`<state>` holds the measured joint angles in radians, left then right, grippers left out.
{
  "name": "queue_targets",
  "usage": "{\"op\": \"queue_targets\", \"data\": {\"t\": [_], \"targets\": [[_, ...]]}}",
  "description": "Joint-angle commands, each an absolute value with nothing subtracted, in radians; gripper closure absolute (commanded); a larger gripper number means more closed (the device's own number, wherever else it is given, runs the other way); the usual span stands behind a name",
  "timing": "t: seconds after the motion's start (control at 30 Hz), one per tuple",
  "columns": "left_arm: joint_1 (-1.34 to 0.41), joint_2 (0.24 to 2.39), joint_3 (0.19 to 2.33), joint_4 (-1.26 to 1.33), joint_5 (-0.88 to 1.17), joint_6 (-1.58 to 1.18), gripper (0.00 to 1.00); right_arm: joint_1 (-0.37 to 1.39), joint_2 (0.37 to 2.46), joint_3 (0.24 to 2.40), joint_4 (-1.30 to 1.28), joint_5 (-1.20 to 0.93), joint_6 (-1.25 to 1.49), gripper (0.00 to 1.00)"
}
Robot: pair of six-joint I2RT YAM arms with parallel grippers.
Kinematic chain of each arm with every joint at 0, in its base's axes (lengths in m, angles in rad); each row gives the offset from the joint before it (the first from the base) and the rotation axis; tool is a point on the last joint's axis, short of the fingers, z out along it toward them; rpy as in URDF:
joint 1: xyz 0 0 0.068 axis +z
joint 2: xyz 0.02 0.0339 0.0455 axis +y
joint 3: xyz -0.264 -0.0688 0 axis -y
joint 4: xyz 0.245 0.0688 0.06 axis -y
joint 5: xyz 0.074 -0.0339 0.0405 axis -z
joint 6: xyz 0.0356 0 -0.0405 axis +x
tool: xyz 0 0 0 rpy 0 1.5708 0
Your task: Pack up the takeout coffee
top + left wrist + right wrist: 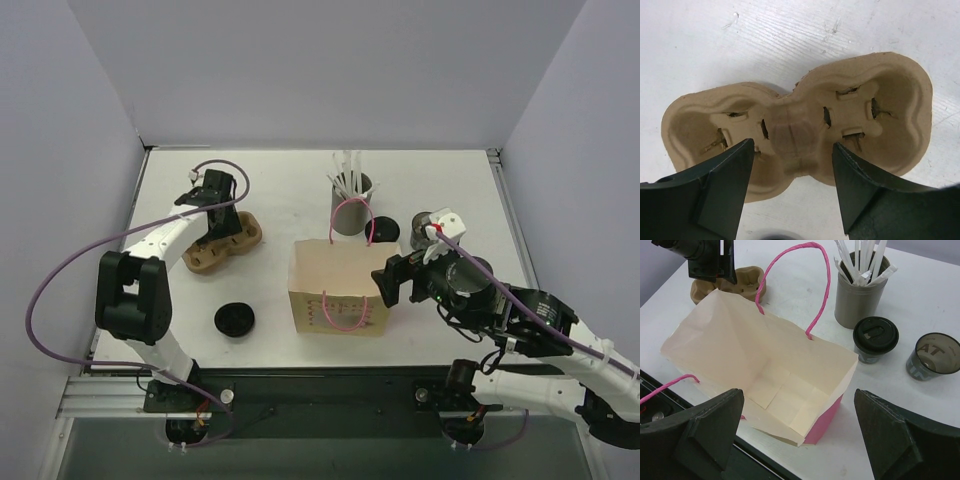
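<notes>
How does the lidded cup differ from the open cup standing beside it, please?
The lidded cup wears a black sip lid; the open cup has none, so its inside shows. The lidded cup stands nearer the grey straw holder; the open cup stands farther from it. Both are short, dark and upright on the table.

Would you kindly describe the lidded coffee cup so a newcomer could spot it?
Find the open paper bag mid-table; behind it stands a grey straw holder. The lidded coffee cup sits beside that holder, shorter than it; unlike the open cup alongside, it wears a black lid.
</notes>
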<state>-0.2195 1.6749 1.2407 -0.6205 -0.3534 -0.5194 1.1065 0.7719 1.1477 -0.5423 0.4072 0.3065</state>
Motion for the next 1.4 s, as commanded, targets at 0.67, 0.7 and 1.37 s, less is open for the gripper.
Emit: {"op": "queue_targets", "data": {"t": [0.67, 0.7, 1.37], "targets": [[-0.213, 1.815, 1.376, -0.643, -0.393, -0.503, 0.45, 1.101, 0.834, 1.157, -0.517, 0.399, 0.298, 0.02], [-0.215, 1.815, 1.379, -0.652, -0.396, -0.5, 0.45, 1.101, 0.831, 1.157, -0.518, 0.399, 0.295, 0.02], [-0.213, 1.802, 1.436, -0.698, -0.367, -0.363, 0.4, 1.101, 0.796, 1.131, -0.517, 0.396, 0.295, 0.02]]}}
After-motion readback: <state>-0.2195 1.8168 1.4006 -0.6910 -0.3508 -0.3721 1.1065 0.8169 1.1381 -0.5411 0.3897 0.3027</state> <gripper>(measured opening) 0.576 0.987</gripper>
